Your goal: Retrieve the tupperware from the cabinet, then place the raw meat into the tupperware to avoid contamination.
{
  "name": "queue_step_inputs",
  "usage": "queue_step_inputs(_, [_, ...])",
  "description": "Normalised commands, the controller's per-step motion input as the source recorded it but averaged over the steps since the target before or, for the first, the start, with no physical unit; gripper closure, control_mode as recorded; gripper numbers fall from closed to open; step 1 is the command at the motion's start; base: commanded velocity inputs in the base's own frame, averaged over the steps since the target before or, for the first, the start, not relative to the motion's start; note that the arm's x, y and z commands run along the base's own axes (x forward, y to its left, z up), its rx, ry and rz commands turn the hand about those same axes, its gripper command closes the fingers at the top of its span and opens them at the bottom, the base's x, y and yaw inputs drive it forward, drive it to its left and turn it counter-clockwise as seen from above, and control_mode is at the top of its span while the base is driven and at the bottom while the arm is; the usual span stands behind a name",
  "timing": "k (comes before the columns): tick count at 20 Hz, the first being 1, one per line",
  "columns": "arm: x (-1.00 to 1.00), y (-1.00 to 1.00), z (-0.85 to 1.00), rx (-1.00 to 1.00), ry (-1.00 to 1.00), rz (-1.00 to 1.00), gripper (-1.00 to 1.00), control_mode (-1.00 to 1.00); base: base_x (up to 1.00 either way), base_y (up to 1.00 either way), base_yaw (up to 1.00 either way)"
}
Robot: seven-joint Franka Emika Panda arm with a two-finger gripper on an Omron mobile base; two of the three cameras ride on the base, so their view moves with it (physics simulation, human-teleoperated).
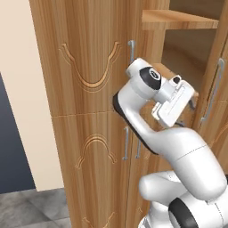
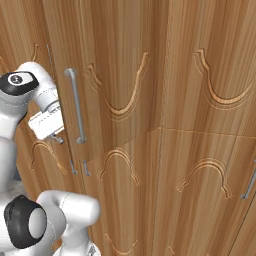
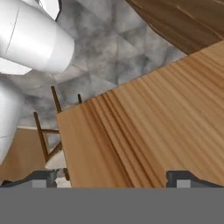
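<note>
Your claw (image 3: 112,178) stands wide open with nothing between its tips, facing an open cabinet (image 1: 89,89) door. One cabinet door (image 2: 115,90) hangs open beside the arm. You can't make out the tupperware from here.

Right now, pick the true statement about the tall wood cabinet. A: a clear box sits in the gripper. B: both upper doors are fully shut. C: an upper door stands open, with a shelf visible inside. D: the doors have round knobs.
C: in the left base view the cabinet shows an open compartment with a wood shelf at upper right, beyond the gripper, whose fingers stand apart and hold nothing.
</note>
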Motion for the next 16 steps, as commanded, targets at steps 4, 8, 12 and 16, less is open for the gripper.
queue_step_inputs(4, [-0.77, -0.68, -0.10, 0.03, -0.01, -0.08, -1.00, -1.00, 0.00, 0.00, 0.00])
queue_step_inputs(8, [-0.79, -0.78, 0.01, 0.01, -0.10, 0.00, -1.00, -1.00, 0.00, 0.00, 0.00])
queue_step_inputs(12, [-0.66, -0.83, 0.01, 0.00, -0.11, 0.00, -1.00, -1.00, 0.00, 0.00, 0.00])
queue_step_inputs(16, [-0.30, -0.63, 0.00, 0.00, -0.10, 0.00, -1.00, -1.00, 0.00, 0.00, 0.00])
